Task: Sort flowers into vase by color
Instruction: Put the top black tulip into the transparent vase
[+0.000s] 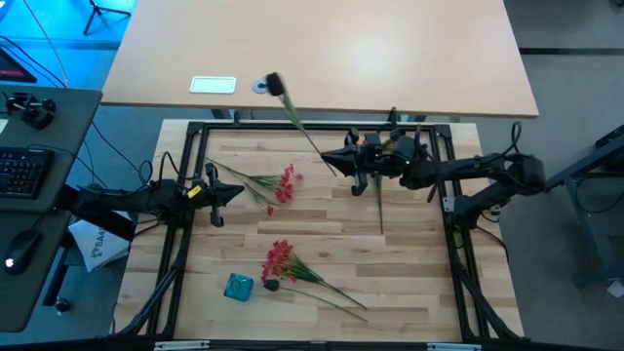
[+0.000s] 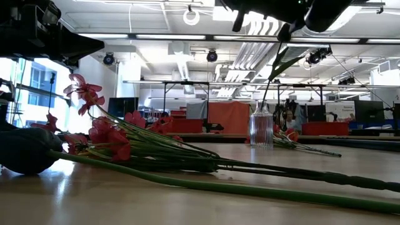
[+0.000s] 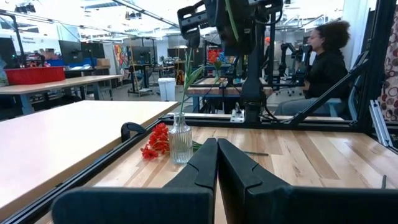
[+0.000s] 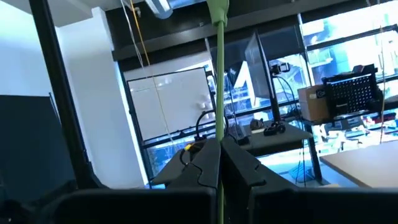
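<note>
My right gripper (image 1: 339, 161) hovers over the table's far middle, shut on a long green stem whose dark bud (image 1: 275, 85) sticks up toward the far left. Below it stands a ribbed glass vase (image 2: 261, 128) (image 3: 180, 140); I cannot make the vase out in the high view. My left gripper (image 1: 234, 192) (image 3: 217, 142) hovers shut over the left side and touches nothing. A red sprig (image 1: 285, 185) lies flat just right of it. A red bunch (image 1: 281, 258) with a dark bud (image 1: 271, 285) lies near the front edge. More red blossoms (image 3: 155, 142) lie beside the vase. My right gripper (image 4: 219, 142) pinches the dark-bud flower's stem (image 4: 219, 118) between its two fingers, partway along its length. The fingers reach in roughly level from the table's right and lie across the stem. The stem stands tilted; its lower end hangs in the air just below the fingers.
A bare stem (image 1: 379, 210) lies on the table near the vase. A teal object (image 1: 239, 286) sits near the front left. A black frame (image 1: 292, 127) rims the table, with a beige table (image 1: 390, 58) beyond it. A person (image 3: 323, 56) sits past the right side.
</note>
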